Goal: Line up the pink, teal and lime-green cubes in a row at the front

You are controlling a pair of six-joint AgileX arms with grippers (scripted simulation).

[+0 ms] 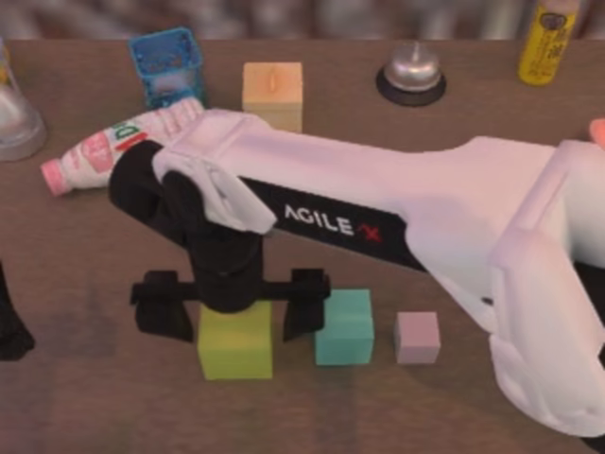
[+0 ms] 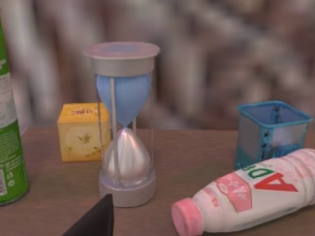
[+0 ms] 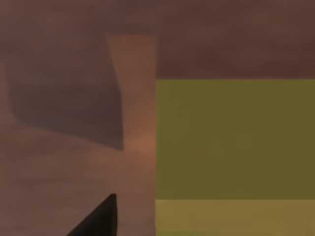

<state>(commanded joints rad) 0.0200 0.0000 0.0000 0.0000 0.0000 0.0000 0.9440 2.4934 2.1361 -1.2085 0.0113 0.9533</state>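
Front row, taken from the left of the table: my left gripper (image 1: 11,333) sits parked at the table's left edge, only a dark sliver of it visible, so whether its fingers are apart or together I cannot tell. Next, the lime-green cube (image 1: 235,340), largest of the three, flat on the table (image 1: 95,397) at the front. My right gripper (image 1: 232,305) hovers directly over its rear edge, fingers spread wide to either side and not touching it; the right wrist view shows the cube's top face close below. I judge this spread either a release or a pre-grasp. Next, the teal cube (image 1: 344,326), just beside the lime-green one with a narrow gap, my right finger standing over that gap. Last, the pink cube (image 1: 417,338), smallest, a small gap further right. All three read as one row, fronts roughly level. Behind: milk bottle (image 1: 113,147), blue mesh basket (image 1: 167,64), orange box (image 1: 273,92), bell (image 1: 411,72).
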